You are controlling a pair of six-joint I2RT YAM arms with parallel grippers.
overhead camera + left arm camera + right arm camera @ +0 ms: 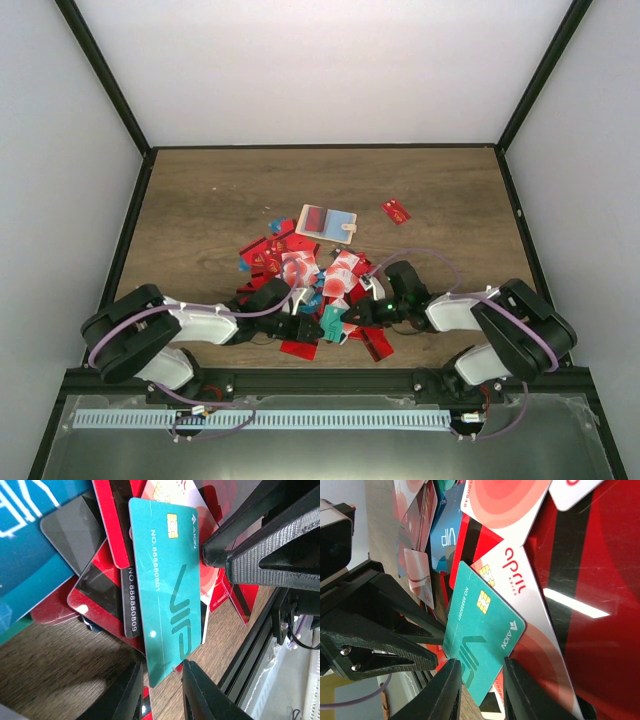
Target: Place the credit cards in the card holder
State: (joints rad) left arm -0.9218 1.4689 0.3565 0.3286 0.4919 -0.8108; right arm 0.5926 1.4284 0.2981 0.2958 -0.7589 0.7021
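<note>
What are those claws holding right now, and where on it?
The teal card: its VIP end sits in the left gripper, and the right gripper meets its long edge. Whether either grips firmly cannot be told.

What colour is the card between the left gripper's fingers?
Teal card; clearest in left wrist view.

teal card point(167, 600) – dark teal "VIP" txt, gold chip | card pile point(300, 268) – mostly red | table point(200, 200) brn wood-grain

Both wrist views show the teal card's point(165, 595) near end between pincer fingers point(200, 697). Cards point(300, 272) low in the pile lie covered. From above, the holder's point(340, 218) inside is too small to tell.
</note>
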